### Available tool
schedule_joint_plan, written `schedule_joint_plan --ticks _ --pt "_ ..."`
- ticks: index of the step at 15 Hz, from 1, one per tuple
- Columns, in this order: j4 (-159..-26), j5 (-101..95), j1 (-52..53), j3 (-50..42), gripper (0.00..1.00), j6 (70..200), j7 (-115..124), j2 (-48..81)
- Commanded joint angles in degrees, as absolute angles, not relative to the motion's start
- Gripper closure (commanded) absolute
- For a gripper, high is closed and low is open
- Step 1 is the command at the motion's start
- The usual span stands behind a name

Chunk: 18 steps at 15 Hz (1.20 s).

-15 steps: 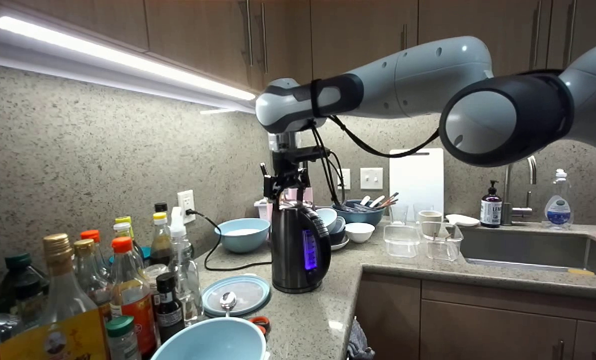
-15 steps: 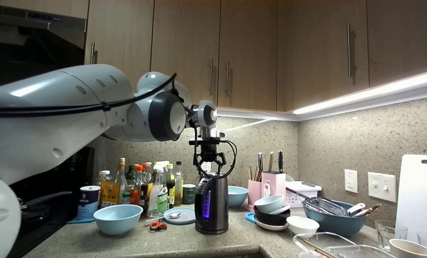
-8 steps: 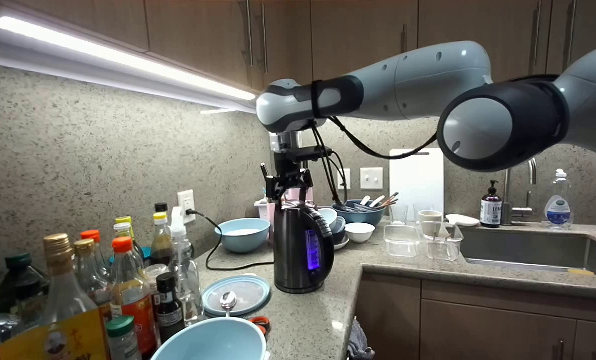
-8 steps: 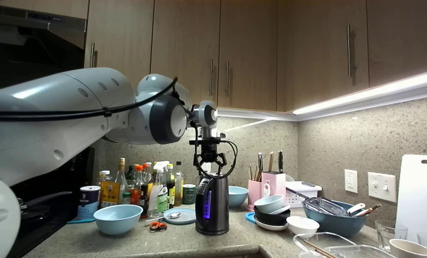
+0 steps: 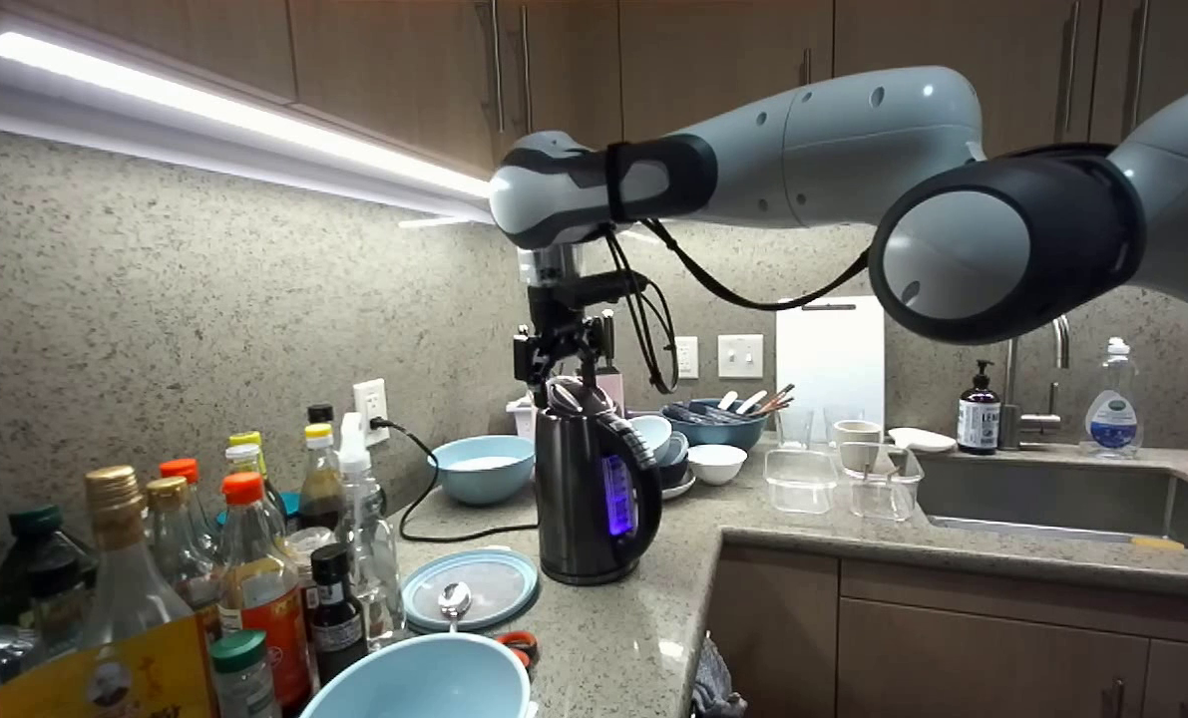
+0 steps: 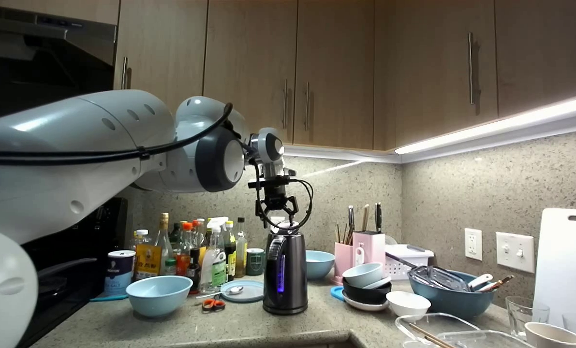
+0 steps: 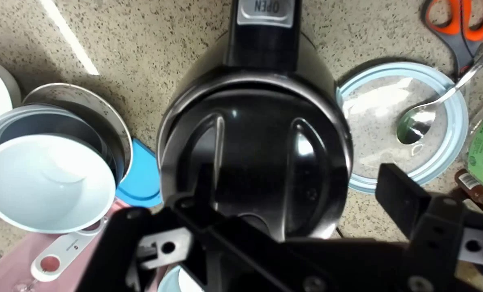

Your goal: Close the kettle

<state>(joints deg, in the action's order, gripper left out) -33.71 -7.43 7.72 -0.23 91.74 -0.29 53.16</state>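
Observation:
The kettle (image 5: 572, 509) is a tall dark glossy cylinder standing upright on the counter, its level window glowing purple; it also shows in an exterior view (image 6: 295, 275). Its lid (image 5: 576, 395) stands partly raised and tilted above the rim in both exterior views. In the wrist view the dark lid (image 7: 251, 134) fills the kettle's top, with a gap to the rim on the handle side, near the OPEN button (image 7: 265, 11). My gripper (image 5: 565, 384) is open and empty just over the lid. In the wrist view one finger overlaps the lid, the other is beyond the rim.
A light blue lid with a spoon (image 5: 472, 588) and orange scissors (image 6: 214, 305) lie beside the kettle. Blue bowls (image 6: 159, 296), bottles (image 5: 120, 598), stacked small bowls (image 6: 365, 290) and a pink knife block (image 6: 369, 256) stand around. A wall cabinet hangs above the arm.
My gripper has risen and shifted a little away from the kettle's handle. The lid now stands higher above the rim than before. The kettle has shifted slightly.

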Motion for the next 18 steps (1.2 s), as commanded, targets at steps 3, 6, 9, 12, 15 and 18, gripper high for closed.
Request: schedule_joint_plan --ticks 3,6,9,12,15,18 --pt "-32.25 -8.89 11.40 -0.64 0.00 90.03 -0.17 50.09" --pt "-30.88 -8.58 12.22 -0.98 0.00 89.88 0.54 49.91" --pt "-30.16 -9.03 12.64 -1.81 0.00 89.54 1.35 49.83" --pt "-30.65 -8.76 12.64 -2.65 0.00 84.18 3.04 48.10" --pt "-30.17 -7.67 12.38 -2.62 0.00 76.55 4.74 46.30" --pt "-22.66 -6.98 11.90 -1.98 0.00 68.06 5.96 48.76"
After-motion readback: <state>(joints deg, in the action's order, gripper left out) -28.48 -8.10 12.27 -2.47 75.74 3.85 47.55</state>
